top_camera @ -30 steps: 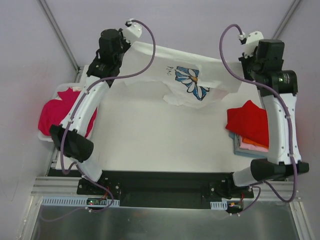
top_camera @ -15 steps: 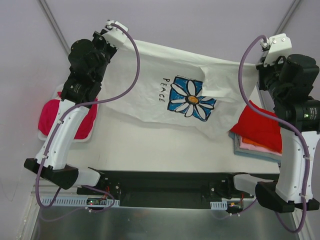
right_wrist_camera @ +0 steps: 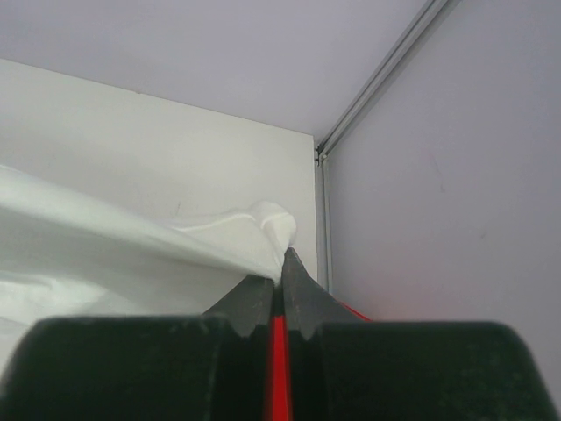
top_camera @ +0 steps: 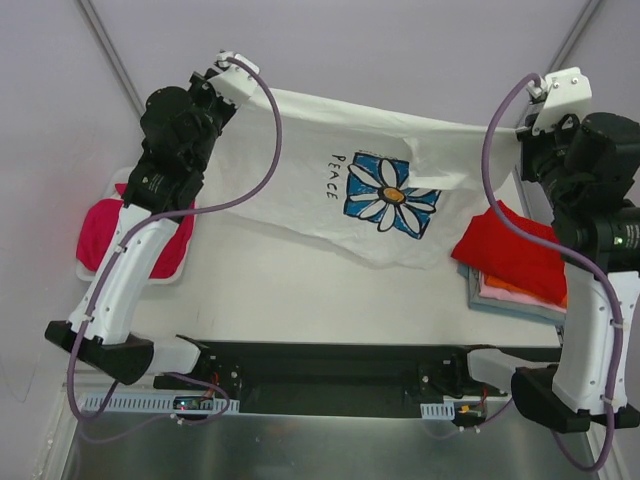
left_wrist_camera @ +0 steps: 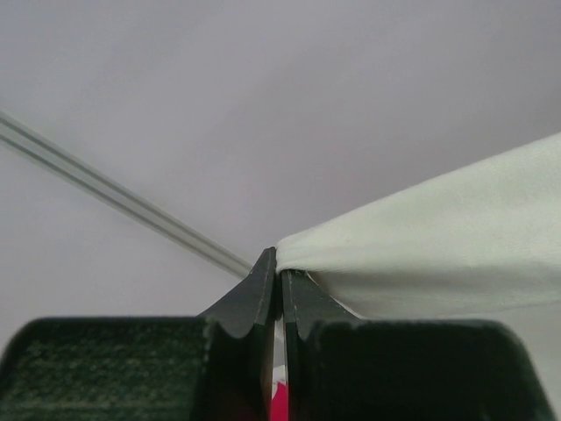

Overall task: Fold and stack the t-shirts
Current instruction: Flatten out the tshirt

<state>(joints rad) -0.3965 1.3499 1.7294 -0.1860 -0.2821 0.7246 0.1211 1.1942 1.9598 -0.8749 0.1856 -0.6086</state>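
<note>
Two ends of the soft white t-shirt with the blue daisy and dark letters (top_camera: 300,170) are held up over the white table (top_camera: 300,290), spread wide between the arms. The left gripper (left_wrist_camera: 279,263) and the right gripper (right_wrist_camera: 282,261) are each pinched tight on one end. A red t-shirt (top_camera: 515,255) tops the folded pile at right, and a magenta t-shirt (top_camera: 98,232) lies at left.
</note>
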